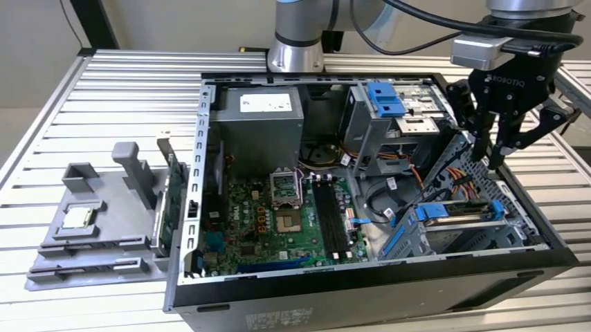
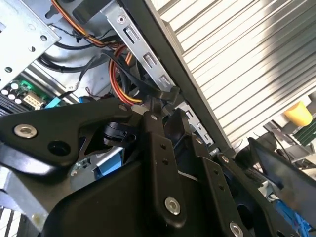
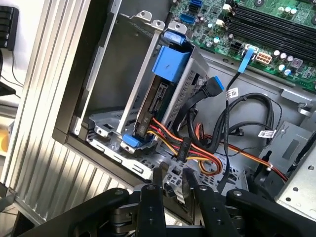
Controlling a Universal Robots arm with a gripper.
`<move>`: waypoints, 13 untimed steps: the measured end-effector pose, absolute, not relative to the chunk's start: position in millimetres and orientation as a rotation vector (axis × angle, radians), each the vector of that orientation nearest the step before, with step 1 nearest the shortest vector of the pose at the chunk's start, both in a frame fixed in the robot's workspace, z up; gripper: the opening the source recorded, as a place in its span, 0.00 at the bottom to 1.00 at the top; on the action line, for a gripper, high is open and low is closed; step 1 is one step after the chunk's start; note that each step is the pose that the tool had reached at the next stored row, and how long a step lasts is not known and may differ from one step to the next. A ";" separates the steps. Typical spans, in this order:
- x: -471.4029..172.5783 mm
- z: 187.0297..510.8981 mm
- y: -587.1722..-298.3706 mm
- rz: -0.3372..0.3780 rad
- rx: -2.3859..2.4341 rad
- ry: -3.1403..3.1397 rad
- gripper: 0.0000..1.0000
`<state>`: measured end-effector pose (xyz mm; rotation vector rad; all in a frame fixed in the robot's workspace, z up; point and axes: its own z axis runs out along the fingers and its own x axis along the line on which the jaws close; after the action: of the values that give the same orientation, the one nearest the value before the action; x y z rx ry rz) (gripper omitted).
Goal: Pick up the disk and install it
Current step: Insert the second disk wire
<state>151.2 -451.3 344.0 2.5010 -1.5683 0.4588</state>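
Note:
The disk point(image 1: 457, 209) stands on edge in the drive cage point(image 1: 461, 238) at the front corner of the open computer case, on the exterior view's right. Blue rails run along its edges. In the first wrist view the disk point(image 3: 156, 98) sits in the cage slot with a blue tab above it, and orange and red cables run to its lower end. My gripper point(image 1: 491, 160) hangs just above and behind the cage, pointing down, and holds nothing. The first wrist view shows my gripper point(image 3: 173, 178) open by a narrow gap, with only cage metal seen through it.
The case holds a grey power-supply box point(image 1: 257, 128), a green motherboard point(image 1: 286, 221), an upper drive bay with a blue latch point(image 1: 383, 100) and loose cables point(image 3: 232, 113). The case side wall point(image 1: 544, 235) rises close beside my gripper. A grey fixture with a processor chip point(image 1: 79, 218) sits on the slatted table point(image 1: 120, 90).

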 end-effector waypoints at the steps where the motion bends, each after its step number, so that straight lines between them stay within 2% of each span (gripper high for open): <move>1: 151.3 344.0 -451.3 0.459 2.501 -1.568 1.00; 13: 155.4 343.9 -446.6 0.459 2.501 -1.568 1.00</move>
<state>155.4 -446.6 343.9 2.5013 -1.5680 0.4587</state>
